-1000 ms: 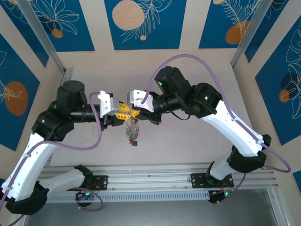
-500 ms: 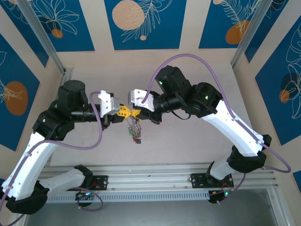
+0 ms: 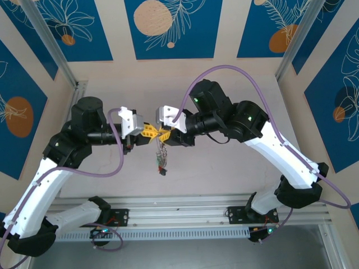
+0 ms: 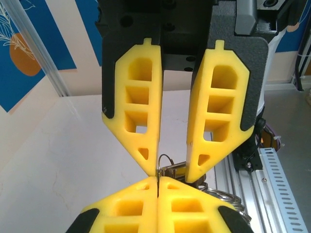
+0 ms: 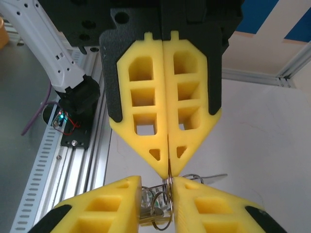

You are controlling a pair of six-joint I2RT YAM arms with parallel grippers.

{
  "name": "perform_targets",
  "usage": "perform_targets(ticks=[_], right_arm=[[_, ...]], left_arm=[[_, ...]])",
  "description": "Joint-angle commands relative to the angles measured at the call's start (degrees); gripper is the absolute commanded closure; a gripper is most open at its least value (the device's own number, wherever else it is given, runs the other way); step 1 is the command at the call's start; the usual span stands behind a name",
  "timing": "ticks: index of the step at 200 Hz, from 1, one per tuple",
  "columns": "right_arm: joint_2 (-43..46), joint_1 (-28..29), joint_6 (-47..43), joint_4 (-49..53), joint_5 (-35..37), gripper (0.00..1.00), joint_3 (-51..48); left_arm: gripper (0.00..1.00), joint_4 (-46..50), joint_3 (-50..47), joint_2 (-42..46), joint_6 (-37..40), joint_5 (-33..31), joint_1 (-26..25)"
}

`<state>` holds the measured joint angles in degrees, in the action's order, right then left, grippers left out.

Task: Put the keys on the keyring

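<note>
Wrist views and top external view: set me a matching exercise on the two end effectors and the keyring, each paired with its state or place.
Things:
1. left end effector
2. right end effector
3. keyring

States or places:
a. jaws apart, small rings between them
b. hangs below where the two end effectors meet
c. jaws shut on a thin wire

Pairs: 1-c, 2-a, 3-b.

Bright, even light from above, no glare; only faint soft shadows fall on my desk [image 3: 224,168]. Up close my yellow fingers [image 4: 126,208] look crisp, the background slightly softer.
</note>
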<state>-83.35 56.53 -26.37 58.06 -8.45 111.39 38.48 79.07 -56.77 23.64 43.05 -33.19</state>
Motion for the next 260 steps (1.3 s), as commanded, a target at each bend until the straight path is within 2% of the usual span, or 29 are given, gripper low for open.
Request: perform_targets(ticks=[1,18,76,126,158,178,210,230,260], right_arm=[[2.4,-0.6,2.2,-3.0,-3.7,0.78,-1.7],[2.7,-1.4,2.8,-3.5,-5.1,0.82,-2.5],[2.7,-2.6,3.5,-2.5,-7.6,0.79,-3.3],[4.2,-3.5,4.6,-3.1,-8.2,0.92,-5.6],[4.7,-4.0,4.7,-2.6,-8.3,0.93,-5.9],[4.9,-4.1,4.7,-2.5,-8.3,0.92,-6.1],[5.5,-4.3,5.4,-3.1,-9.0,0.8,-7.7],[6.3,-4.5,5.9,-4.0,-9.2,0.79,-9.1],[6.8,-4.7,6.2,-5.0,-9.6,0.9,-9.6]], left_arm=[[1.0,-5.3,-0.3,1.3,-2.7,2.8,-0.5],[1.0,-6.0,-0.4,1.8,-3.5,3.2,-0.5],[1.0,-7.6,-0.6,2.2,-4.8,3.1,-0.5],[1.0,-9.0,-1.4,2.2,-5.4,2.5,-0.5],[1.0,-9.1,-1.3,2.4,-5.3,1.8,-0.4],[1.0,-9.2,-1.3,2.7,-5.3,1.4,-0.5],[1.0,-9.5,-1.4,3.2,-5.4,1.2,-0.4],[1.0,-9.6,-1.5,3.5,-5.6,1.2,-0.5],[1.0,-9.9,-1.6,3.6,-5.9,1.4,-0.5]])
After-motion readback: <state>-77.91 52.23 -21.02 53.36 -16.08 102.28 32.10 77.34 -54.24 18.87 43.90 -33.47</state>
